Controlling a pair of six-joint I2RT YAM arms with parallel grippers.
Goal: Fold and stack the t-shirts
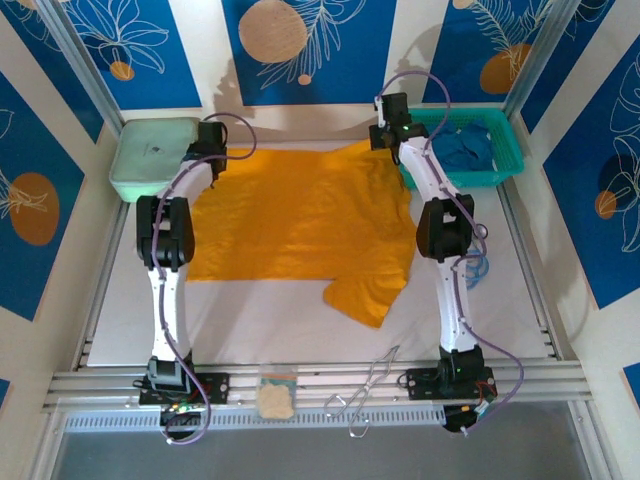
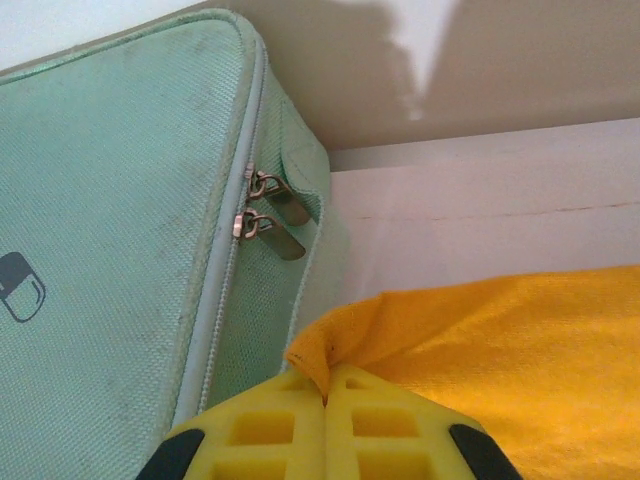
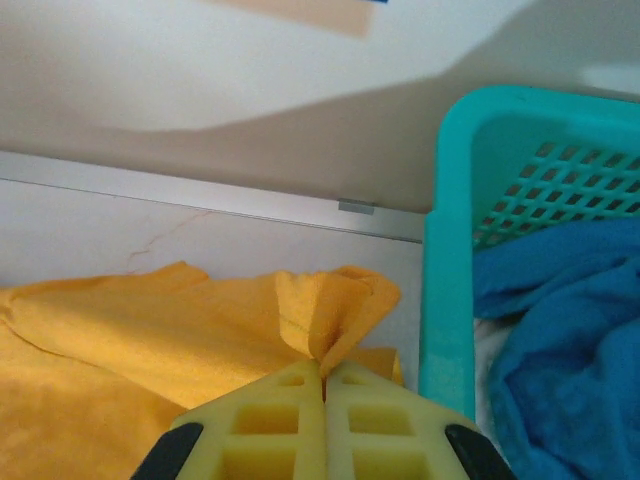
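White table (image 1: 262, 322), mustard-orange t-shirt (image 1: 300, 215) spread flat, mint pouch (image 1: 150, 155), teal basket (image 1: 510, 146)

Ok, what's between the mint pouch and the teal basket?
The orange shirt lies spread between the pouch and basket in the top view, left fingers and right fingers each pinching a far corner.

the pouch (image 2: 100, 250) runs off the left wrist view's edge. the basket (image 3: 452, 250) is cut off too, its blue shirts (image 3: 560, 330) too bunched to count. the left arm (image 1: 165, 235) hides the orange shirt (image 1: 300, 215) along its left edge.
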